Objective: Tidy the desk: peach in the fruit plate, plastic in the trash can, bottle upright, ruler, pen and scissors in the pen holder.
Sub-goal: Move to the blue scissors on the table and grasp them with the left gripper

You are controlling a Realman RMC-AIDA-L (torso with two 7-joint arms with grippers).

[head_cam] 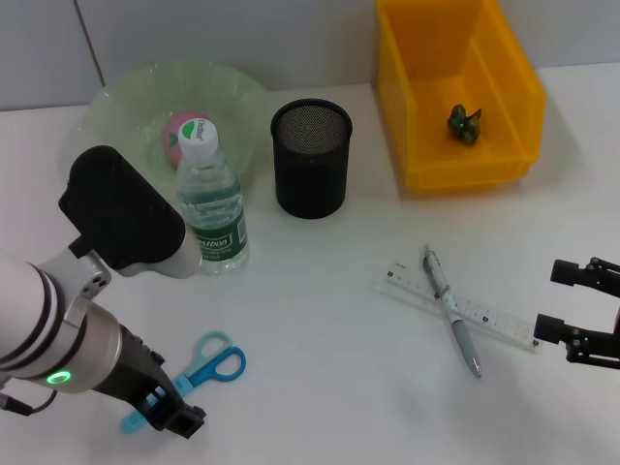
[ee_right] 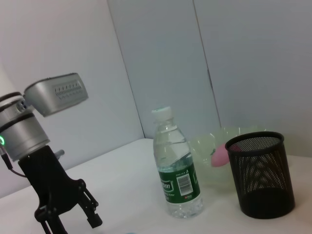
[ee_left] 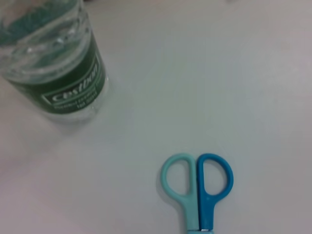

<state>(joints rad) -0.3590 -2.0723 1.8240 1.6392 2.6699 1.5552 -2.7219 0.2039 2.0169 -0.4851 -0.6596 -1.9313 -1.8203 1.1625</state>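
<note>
While the left end effector [head_cam: 167, 412] hovered low over the blades of the blue scissors [head_cam: 203, 367] at the near left of the bench [head_cam: 320, 320], its fingers stood wide apart and gripped nothing. Just beyond, the water bottle [head_cam: 208, 199] stood upright before the green fruit plate [head_cam: 145, 92] holding the peach [head_cam: 179, 131]. Right of them sat the black mesh pen holder [head_cam: 310, 158] and the yellow bin [head_cam: 455, 92]. Nearer, the pen [head_cam: 450, 310] lay across the ruler [head_cam: 460, 305]. The right end effector [head_cam: 572, 305] waited open and empty at the near right.
</note>
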